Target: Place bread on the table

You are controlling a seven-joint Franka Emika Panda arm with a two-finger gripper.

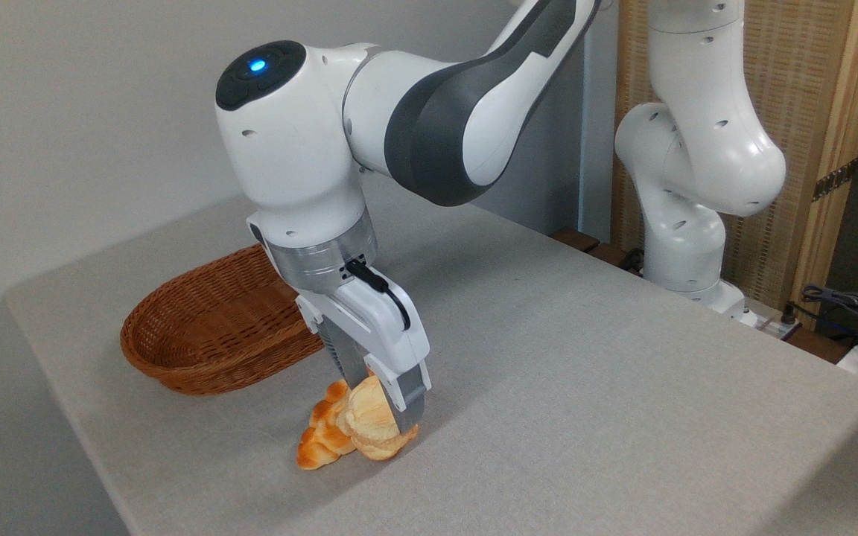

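Observation:
The bread [371, 423], a small round pale-tan bun with a cracked top, sits between my gripper's fingers low over the table [585, 387], at or just above the grey cloth. My gripper [383, 418] is open around it, one finger [411, 406] in front, the other behind the bun. The bun touches an orange-brown braided loaf [322, 439] lying on the table just to its left.
A brown oval wicker basket [213, 331] stands on the table behind and left of the gripper, showing nothing inside. The arm's base [686, 223] rises at the back right. Cables [846, 305] lie past the table's right edge. The table's front-left edge is close.

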